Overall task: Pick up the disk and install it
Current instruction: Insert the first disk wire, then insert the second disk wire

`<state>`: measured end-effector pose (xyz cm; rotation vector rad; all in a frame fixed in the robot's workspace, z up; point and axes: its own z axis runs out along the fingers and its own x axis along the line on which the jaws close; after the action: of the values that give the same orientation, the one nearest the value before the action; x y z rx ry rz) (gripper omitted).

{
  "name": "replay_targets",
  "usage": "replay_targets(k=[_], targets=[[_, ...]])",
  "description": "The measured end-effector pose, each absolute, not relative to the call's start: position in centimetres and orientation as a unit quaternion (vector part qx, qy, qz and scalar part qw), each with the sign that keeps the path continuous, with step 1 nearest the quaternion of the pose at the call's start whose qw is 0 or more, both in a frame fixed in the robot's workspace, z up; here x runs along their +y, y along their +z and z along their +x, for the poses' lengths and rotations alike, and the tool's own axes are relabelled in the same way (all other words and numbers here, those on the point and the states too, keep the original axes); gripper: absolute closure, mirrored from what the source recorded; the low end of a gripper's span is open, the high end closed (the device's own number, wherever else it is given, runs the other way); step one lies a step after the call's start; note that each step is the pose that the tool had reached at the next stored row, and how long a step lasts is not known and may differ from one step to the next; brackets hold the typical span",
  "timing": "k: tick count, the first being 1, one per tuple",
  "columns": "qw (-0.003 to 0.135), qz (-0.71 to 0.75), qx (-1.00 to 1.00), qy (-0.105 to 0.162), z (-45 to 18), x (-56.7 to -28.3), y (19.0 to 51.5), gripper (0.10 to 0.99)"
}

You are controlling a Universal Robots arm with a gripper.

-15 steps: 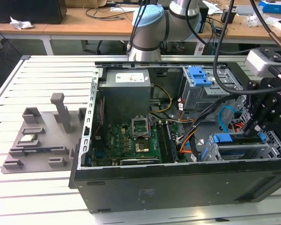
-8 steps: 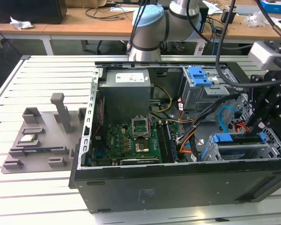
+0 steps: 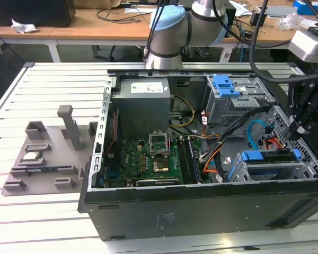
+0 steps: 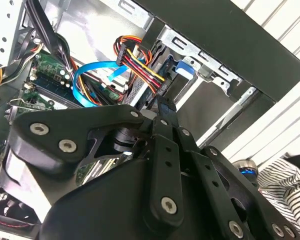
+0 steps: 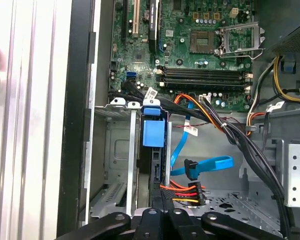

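The disk (image 3: 270,156), in its bright blue bracket, stands on edge in the lower drive cage at the front corner of the open computer case, on the exterior view's right. In the first wrist view its blue bracket tab (image 5: 153,132) sticks out of the grey metal bay. The second wrist view shows a bit of that blue (image 4: 183,68) inside the cage. My black gripper (image 3: 297,128) hangs just above the cage's end, over the disk. Its fingers look shut, with nothing between them, in both wrist views (image 5: 163,212) (image 4: 165,112).
Blue data cables (image 5: 210,164) and a red-yellow power plug (image 5: 182,192) lie close beside the bay. The green motherboard (image 3: 148,159), power supply (image 3: 143,103) and an upper cage with a blue latch (image 3: 226,85) fill the case. A grey fixture (image 3: 47,159) sits on the exterior view's left.
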<state>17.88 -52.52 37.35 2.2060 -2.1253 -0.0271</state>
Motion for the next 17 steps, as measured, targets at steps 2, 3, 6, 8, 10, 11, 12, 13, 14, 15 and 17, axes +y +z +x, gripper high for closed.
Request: replay_targets(k=[2, 3, 6, 8, 10, 11, 12, 13, 14, 15, 17], targets=[[0.039, 0.72, -0.693, -0.009, 17.9, -52.5, 37.4, 0.98], [0.039, 0.72, -0.693, -0.009, 17.9, -52.5, 37.4, 0.98], [0.039, 0.72, -0.693, -0.009, 17.9, -52.5, 37.4, 0.98], [0.039, 0.72, -0.693, -0.009, 17.9, -52.5, 37.4, 0.973], [0.039, 0.72, -0.693, -0.009, 17.9, -52.5, 37.4, 0.784], [0.039, 0.72, -0.693, -0.009, 17.8, -52.4, 37.5, 0.784], [0.039, 0.72, -0.693, -0.009, 17.7, -52.1, 37.4, 0.784], [0.039, 0.721, -0.692, -0.009, 17.5, -51.4, 37.4, 0.784], [0.039, 0.721, -0.691, -0.009, 17.4, -51.0, 37.4, 0.784], [0.039, 0.723, -0.69, -0.009, 17.1, -50.4, 37.4, 0.784], [0.039, 0.726, -0.687, -0.008, 16.2, -50.3, 37.4, 0.784]])
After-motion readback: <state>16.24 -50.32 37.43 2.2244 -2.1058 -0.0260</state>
